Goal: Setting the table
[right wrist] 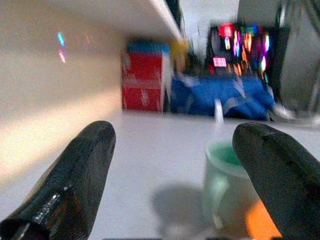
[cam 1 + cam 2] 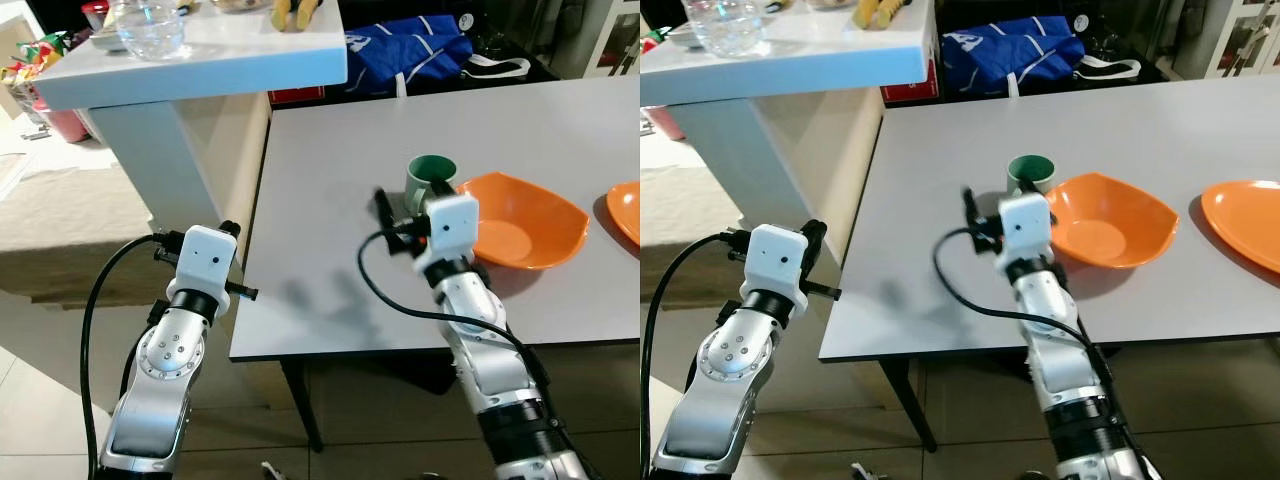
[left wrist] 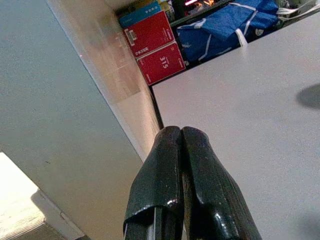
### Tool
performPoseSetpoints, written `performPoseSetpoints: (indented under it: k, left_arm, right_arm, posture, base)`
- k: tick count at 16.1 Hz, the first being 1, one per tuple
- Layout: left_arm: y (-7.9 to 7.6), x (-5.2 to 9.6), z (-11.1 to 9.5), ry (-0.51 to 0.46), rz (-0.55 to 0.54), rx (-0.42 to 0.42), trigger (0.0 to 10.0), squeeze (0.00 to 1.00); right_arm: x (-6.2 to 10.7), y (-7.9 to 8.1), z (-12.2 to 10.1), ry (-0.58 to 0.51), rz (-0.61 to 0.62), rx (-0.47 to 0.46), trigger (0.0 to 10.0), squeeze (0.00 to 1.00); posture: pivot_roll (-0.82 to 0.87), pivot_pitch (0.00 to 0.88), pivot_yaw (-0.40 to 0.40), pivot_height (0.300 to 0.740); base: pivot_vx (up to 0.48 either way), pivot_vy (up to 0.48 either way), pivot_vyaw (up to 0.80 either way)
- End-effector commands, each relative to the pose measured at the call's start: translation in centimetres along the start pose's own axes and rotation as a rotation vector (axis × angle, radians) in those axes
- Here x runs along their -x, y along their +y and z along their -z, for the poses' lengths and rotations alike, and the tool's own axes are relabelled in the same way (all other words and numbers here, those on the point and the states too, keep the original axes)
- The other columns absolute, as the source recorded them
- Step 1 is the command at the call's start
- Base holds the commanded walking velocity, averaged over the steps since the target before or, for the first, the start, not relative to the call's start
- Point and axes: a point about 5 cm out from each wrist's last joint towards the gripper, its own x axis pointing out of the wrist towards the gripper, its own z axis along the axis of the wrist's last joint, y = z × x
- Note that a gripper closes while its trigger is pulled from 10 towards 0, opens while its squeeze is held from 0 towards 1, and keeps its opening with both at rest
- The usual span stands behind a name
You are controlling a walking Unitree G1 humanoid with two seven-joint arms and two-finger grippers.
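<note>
A green mug point(image 2: 431, 178) stands on the grey table point(image 2: 330, 240), touching or almost touching the left rim of an orange bowl point(image 2: 525, 222). An orange plate point(image 2: 1245, 220) lies further right. My right gripper point(image 1: 175, 132) is low over the table just in front of the mug, open, its fingers point(image 1: 85, 165) spread wide. In the right wrist view the mug point(image 1: 222, 185) sits ahead, nearer the right-hand finger, with nothing between the fingers. My left gripper point(image 3: 181, 131) is shut and empty, held off the table's left edge beside the counter's pillar.
A white counter point(image 2: 250, 60) overhangs the table's far left corner and carries a glass bowl point(image 2: 150, 28) and something yellow point(image 2: 295, 12). A blue bag point(image 2: 410, 55) and red boxes point(image 3: 157, 47) sit beyond the table. The table's front edge runs under my right forearm.
</note>
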Motion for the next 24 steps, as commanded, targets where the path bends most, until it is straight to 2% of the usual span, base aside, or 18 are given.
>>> performPoseSetpoints:
  k: [1,2,5,10,12,18,24]
  left_arm:
    - [0.5,-0.1,0.0,0.0,-0.016,-0.001,10.0,0.0]
    - [0.5,-0.1,0.0,-0.001,-0.016,-0.001,10.0,0.0]
    - [0.6,-0.2,-0.2,-0.004,-0.017,-0.003,10.0,0.0]
    - [0.7,-0.2,-0.3,-0.006,-0.018,-0.007,10.0,0.0]
    - [0.7,-0.2,-0.3,-0.006,-0.018,-0.007,10.0,0.0]
    - [0.7,-0.3,-0.3,-0.007,-0.014,-0.008,10.0,0.0]
    - [0.8,-0.3,-0.4,-0.009,-0.011,-0.011,10.0,0.0]
  right_arm:
    - [-0.5,-0.1,0.5,0.039,0.001,-0.013,10.0,0.0]
    - [-1.0,0.0,1.1,0.081,-0.013,-0.078,10.0,0.0]
    - [-2.2,1.0,1.7,0.131,-0.069,-0.157,10.0,0.0]
    - [-3.0,2.2,3.1,0.223,-0.14,-0.217,10.0,0.0]
    - [-3.2,2.0,3.7,0.247,-0.127,-0.204,10.0,0.0]
    - [-3.4,-0.7,4.6,0.267,-0.005,-0.076,10.0,0.0]
    - [-3.1,-2.9,5.2,0.276,0.097,0.01,10.0,0.0]
  posture:
    - [-0.08,0.0,0.135,0.74]
    - [-0.08,0.0,0.135,0.74]
    - [-0.07,0.0,0.142,0.74]
    - [-0.06,0.001,0.145,0.74]
    - [-0.06,0.004,0.146,0.74]
    - [-0.07,0.009,0.156,0.74]
    - [-0.07,0.013,0.163,0.74]
  base:
    - [0.0,0.0,0.0]
    - [0.0,0.0,0.0]
    - [0.0,0.0,0.0]
    - [0.0,0.0,0.0]
    - [0.0,0.0,0.0]
    - [0.0,0.0,0.0]
    - [0.0,0.0,0.0]
